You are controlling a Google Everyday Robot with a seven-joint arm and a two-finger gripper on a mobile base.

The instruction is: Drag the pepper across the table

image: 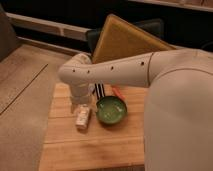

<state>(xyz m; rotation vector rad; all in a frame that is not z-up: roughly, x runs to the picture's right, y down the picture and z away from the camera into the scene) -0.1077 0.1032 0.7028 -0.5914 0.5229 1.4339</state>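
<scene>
Count: one tabletop [90, 150], one hand, one bowl, one striped item, one pepper, one panel.
- My hand [83, 116] is well above the tabletop, nearer the left edge, just left of the green bowl [111, 110]. Open or closed: part open.
- Black-and-white striped item [100, 90] lies beyond the bowl, partly under my arm.
- Pepper [118, 93]: small, slim, orange-red, lying slantwise just past the bowl's far rim, toward the far edge.
- Mustard-yellow panel [125, 42] stands tilted beyond the far edge.
</scene>
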